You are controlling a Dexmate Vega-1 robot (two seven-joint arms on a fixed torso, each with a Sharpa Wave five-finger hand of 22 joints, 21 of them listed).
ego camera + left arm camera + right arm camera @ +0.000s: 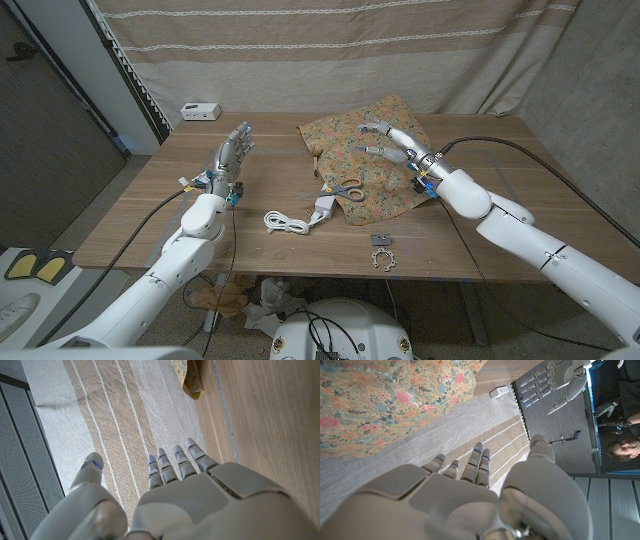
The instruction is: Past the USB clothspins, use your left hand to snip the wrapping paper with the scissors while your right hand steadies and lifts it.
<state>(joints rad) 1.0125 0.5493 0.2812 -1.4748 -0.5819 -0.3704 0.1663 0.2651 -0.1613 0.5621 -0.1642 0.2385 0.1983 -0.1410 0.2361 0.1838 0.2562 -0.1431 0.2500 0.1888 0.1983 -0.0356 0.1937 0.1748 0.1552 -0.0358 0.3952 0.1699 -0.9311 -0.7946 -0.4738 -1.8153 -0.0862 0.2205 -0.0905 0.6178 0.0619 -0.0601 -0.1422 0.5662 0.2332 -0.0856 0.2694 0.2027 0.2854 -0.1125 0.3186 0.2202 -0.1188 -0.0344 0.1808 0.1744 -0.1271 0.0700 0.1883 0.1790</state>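
The floral wrapping paper [372,165] lies rumpled on the table's far middle; its edge shows in the right wrist view [385,395] and a corner in the left wrist view [191,379]. Orange-handled scissors [341,188] lie on the paper's near left edge. A white USB cable [285,222] with its plug [322,207] lies just in front, and a grey clothespin [381,240] and a small ring [381,261] sit near the front edge. My right hand [390,140] [470,495] hovers over the paper, fingers spread, holding nothing. My left hand [229,158] [200,500] stands raised at the table's left, fingers straight, well apart from the scissors.
A small white box [200,110] [500,392] sits at the table's back left corner. A striped curtain [330,40] hangs behind the table. A person [622,450] is at the edge of the right wrist view. Bare wood [150,220] lies around my left arm.
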